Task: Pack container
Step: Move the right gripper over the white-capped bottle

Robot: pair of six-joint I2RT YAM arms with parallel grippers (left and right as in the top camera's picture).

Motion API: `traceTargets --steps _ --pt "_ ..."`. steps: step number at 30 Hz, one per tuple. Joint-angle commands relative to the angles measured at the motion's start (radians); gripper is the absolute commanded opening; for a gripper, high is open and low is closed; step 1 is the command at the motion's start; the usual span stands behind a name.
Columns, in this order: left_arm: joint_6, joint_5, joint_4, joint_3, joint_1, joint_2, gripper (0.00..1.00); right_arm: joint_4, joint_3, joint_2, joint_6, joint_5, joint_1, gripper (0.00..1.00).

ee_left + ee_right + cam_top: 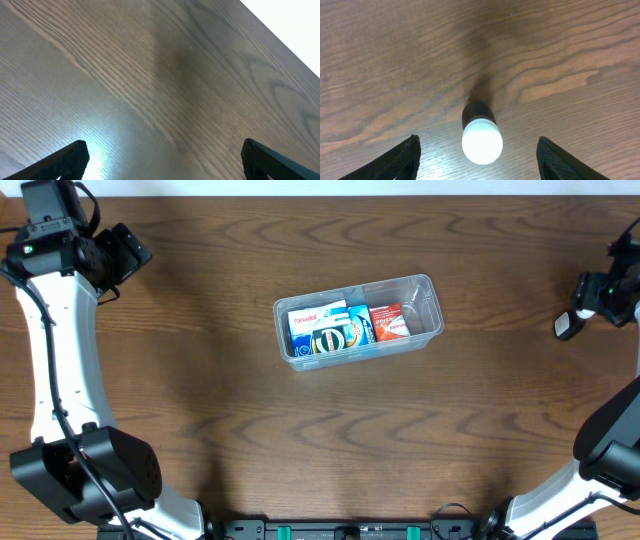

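The clear plastic container [432, 305] sits at the table's middle. It holds a white and blue box [303, 319], a blue packet [357, 326] and a red and orange box [389, 320]. My right gripper [592, 292] [477, 150] is open at the far right edge, above a small dark bottle with a white cap [565, 326] [481, 139] that stands on the table between its fingers, untouched. My left gripper [128, 250] [162, 155] is open and empty over bare wood at the far left back.
The dark wood table [300, 440] carries nothing else in view. Both arm bases stand at the front edge, left [85, 470] and right [610, 455]. The table's back edge shows in the left wrist view [280, 35].
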Motion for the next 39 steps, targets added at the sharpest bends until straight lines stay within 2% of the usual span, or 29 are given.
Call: traceTargets --steps 1,12,21,31,37,39 --pt "0.006 -0.012 -0.004 0.002 0.002 0.002 0.98 -0.021 0.039 0.001 -0.012 -0.011 -0.006 0.72" --pt "0.006 -0.012 -0.004 0.002 0.002 0.002 0.98 -0.061 0.057 0.076 -0.064 -0.015 -0.015 0.71" --pt "0.006 -0.012 -0.004 0.002 0.002 0.002 0.98 -0.116 0.169 0.178 -0.079 -0.031 -0.021 0.68" --pt "0.006 -0.012 -0.004 0.002 0.002 0.002 0.98 -0.104 0.172 0.224 -0.139 -0.03 -0.021 0.66" --pt "0.006 -0.012 -0.004 0.002 0.002 0.002 0.98 -0.105 0.172 0.224 -0.154 -0.031 -0.021 0.54" --pt "0.006 -0.012 -0.004 0.002 0.002 0.002 0.98 -0.109 0.172 0.224 -0.154 -0.03 -0.021 0.54"
